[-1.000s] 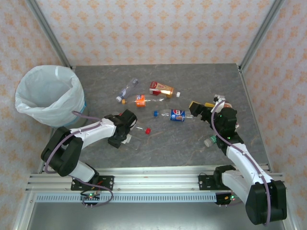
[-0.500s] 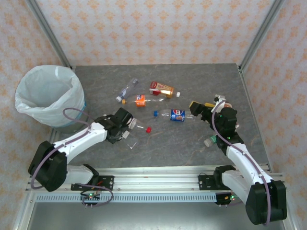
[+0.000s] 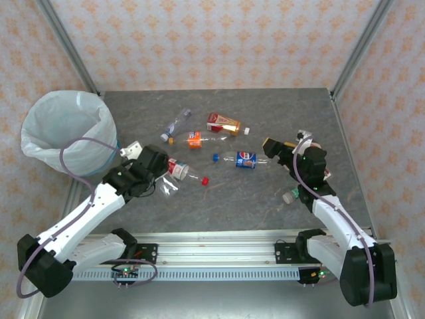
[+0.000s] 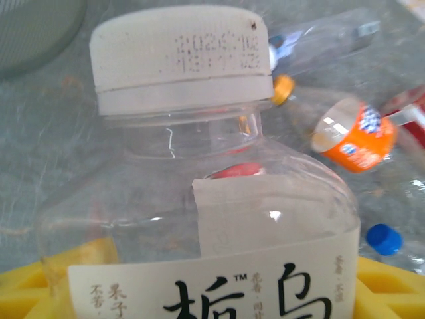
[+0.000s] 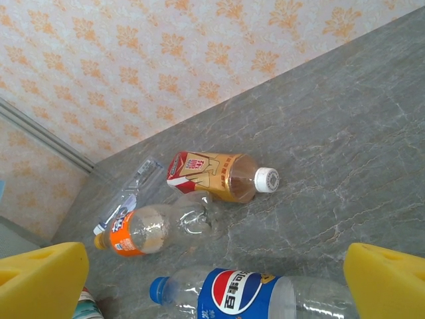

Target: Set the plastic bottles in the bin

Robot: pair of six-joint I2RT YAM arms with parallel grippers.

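The left tool is pinching the held bottle. Its yellow pads press on both sides of the clear body, beside a white label with black characters. In the wrist view the bottle stands upright, with its white cap at 12 o'clock. Seen from above, this tool sits left of the middle of the grey counter. The bottle is lifted off the surface.

A small red cap lies near the tool at 4 o'clock. The bin, lined with a white bag and open at the top, stands near the tool at 10 o'clock, apart from the held bottle. The orange bottle lies on its side at 1 o'clock from the tool. The clear bottle is beyond it at 12 o'clock, and the brown bottle at 2 o'clock, its white cap pointing right.

The right tool has its yellow pads spread wide and grips nothing. It hangs over the right side of the counter. The Pepsi bottle lies on its side just beside this tool at 8 o'clock, blue cap pointing to 9 o'clock. A pale-capped bottle lies at 6 o'clock, partly hidden by the right arm.
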